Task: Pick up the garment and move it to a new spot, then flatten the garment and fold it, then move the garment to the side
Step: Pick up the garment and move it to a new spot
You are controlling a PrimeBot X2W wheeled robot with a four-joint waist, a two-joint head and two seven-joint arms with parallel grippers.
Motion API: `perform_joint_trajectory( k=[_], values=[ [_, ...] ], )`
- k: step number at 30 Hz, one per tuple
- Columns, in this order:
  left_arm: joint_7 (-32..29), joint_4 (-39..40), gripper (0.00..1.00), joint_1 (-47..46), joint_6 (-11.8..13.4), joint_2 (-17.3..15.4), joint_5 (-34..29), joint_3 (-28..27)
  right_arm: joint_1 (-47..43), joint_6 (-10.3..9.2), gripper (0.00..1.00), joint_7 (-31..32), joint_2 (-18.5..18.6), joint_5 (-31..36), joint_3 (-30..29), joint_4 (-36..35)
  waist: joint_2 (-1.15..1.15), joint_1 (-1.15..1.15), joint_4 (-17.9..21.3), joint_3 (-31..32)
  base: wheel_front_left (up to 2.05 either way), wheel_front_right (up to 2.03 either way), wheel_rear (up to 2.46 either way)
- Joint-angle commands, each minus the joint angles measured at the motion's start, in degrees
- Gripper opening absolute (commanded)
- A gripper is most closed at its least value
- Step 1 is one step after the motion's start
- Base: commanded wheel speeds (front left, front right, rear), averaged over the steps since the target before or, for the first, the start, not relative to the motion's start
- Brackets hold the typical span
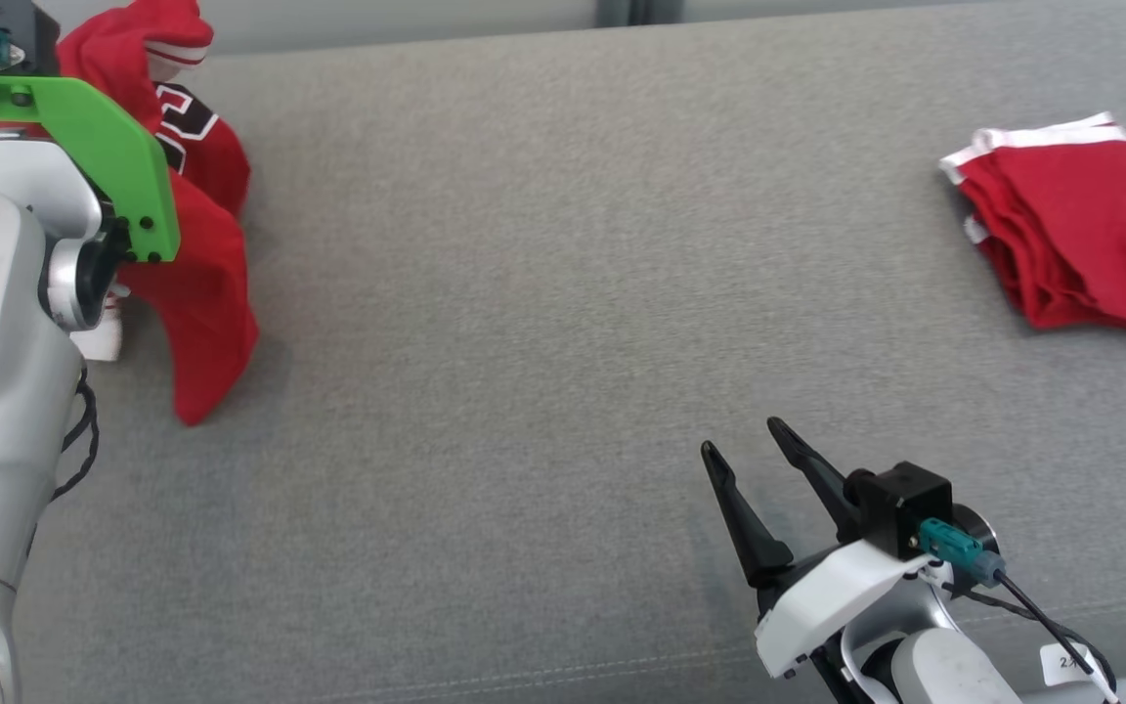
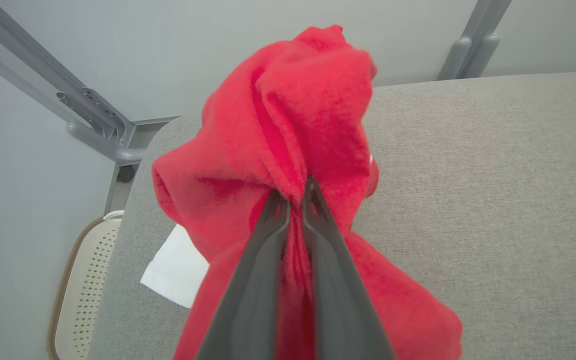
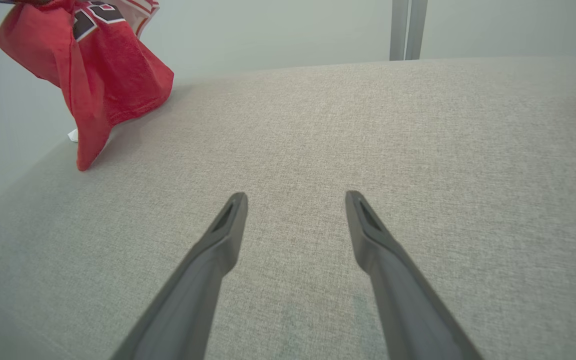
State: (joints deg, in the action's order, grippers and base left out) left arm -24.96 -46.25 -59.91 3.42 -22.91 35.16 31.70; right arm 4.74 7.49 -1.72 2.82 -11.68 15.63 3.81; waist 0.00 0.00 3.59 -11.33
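Red garment (image 2: 288, 125) hung bunched from the left gripper (image 2: 295, 190), pinched tight between its fingers (image 2: 253, 280), while the right gripper (image 3: 295, 196) stood spread wide over the grey surface (image 1: 563, 244)

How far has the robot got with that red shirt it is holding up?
Early days. The pick-up looks done: the left end effector is shut on the red garment, which hangs bunched over the grey surface. Moving it to a new spot is in hand. Flattening, folding and setting it aside remain; the right end effector is open and holds nothing.
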Motion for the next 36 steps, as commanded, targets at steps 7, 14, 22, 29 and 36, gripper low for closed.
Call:
perform_joint_trajectory(
  k=[7, 14, 22, 29, 36],
  values=[
    [-0.69, 6.25, 0.00, 0.56, -1.47, 1.99, 0.32, 1.54, -1.38, 0.00, 1.00, -1.46, 0.14, -1.43, 0.40, 2.24, 0.00, 0.00, 10.88, 9.59, 0.00, 0.00, 0.00],
    [1.59, 14.09, 0.00, 1.86, -1.16, 6.36, 0.36, 3.35, -1.55, 0.00, 1.00, -2.17, 0.14, -2.39, 0.93, 3.00, 0.00, 0.00, 13.85, 10.64, 0.00, 0.00, 0.00],
    [6.15, 19.00, 0.00, 6.06, -1.00, 12.18, 3.55, 2.93, -1.27, 0.00, 1.00, -2.30, 0.13, -1.99, 0.42, 3.19, 0.00, 0.00, 15.35, 10.52, 0.00, 0.00, 0.00],
    [8.57, 17.48, 0.00, 11.97, -1.34, 13.85, 5.32, 3.89, -1.60, 0.00, 1.00, -1.99, 0.13, -1.46, -0.53, 2.41, 0.00, 0.00, 14.83, 8.87, 0.00, 0.00, 0.00],
    [11.68, 11.24, 0.00, 20.24, -0.43, 13.04, 6.80, 3.58, -1.85, 0.00, 1.00, -2.04, 0.12, -1.43, -0.95, 1.81, 0.00, 0.00, 13.68, 7.46, 0.00, 0.00, 0.00]
  ],
)
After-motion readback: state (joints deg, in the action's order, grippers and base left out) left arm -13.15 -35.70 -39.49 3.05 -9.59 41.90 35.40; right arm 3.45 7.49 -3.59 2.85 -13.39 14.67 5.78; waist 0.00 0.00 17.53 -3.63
